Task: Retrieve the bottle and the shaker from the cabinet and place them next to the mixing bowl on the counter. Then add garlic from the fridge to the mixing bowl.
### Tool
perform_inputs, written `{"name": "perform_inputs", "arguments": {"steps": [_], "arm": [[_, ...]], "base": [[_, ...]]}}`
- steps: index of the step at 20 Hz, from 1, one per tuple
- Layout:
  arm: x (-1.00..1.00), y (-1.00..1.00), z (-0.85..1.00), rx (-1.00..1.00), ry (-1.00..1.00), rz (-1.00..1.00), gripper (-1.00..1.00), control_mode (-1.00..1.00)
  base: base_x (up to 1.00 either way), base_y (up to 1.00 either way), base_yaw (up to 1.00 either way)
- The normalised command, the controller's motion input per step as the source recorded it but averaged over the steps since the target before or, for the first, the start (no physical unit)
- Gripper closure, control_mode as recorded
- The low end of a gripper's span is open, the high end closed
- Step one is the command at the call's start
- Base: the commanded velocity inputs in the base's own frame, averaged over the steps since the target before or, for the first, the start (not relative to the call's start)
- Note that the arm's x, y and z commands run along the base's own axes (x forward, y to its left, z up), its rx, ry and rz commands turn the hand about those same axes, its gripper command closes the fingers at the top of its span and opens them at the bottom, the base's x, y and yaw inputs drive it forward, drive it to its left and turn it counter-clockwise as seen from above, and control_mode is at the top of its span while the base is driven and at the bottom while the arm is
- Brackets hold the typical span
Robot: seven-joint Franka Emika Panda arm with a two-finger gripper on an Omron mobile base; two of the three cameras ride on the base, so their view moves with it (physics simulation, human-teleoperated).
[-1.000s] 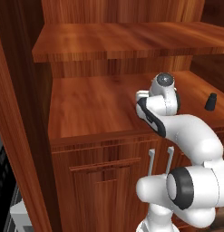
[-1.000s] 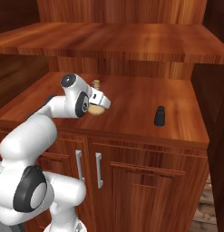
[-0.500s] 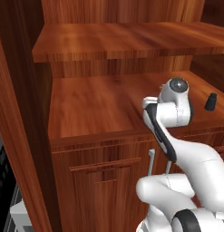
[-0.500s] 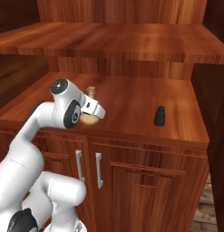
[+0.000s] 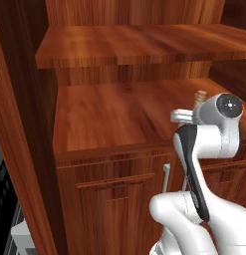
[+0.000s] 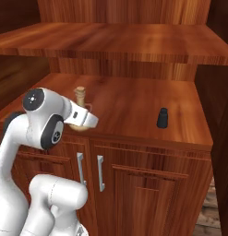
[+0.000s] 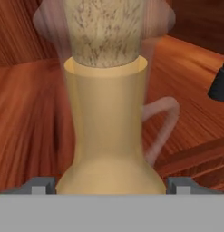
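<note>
The pincer stands spread wide, one fingertip on each side of the bottle's round base, gripping it. The tan bottle with a cork stopper is being carried upright toward the front of the cabinet's lower shelf. The black shaker stands well apart, further along the same shelf.

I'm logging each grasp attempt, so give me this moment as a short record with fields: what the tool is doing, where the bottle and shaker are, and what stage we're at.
tool: gripping, one fingertip on each side of the bottle's base
bottle: upright, corked, gripped and being carried
shaker: upright on the cabinet shelf, apart from the bottle, untouched
stage: carrying the bottle out of the cabinet; nothing taken out yet
</note>
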Motion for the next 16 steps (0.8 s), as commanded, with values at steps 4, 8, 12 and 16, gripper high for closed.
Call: {"name": "perform_inputs", "arguments": {"steps": [4, 8, 12, 16], "arm": [[-0.99, 0.00, 0.88, 0.00, 0.00, 0.01, 1.00, -1.00], [-0.61, 0.00, 0.55, 0.00, 0.12, 0.04, 1.00, -1.00], [-0.05, 0.00, 0.01, 0.00, 0.05, 0.01, 1.00, -1.00], [0.00, 0.00, 0.00, 0.00, 0.00, 0.00, 1.00, -1.00]], "base": [[0.00, 0.00, 0.00], [0.00, 0.00, 0.00], [0.00, 0.00, 0.00], [0.00, 0.00, 0.00]]}}
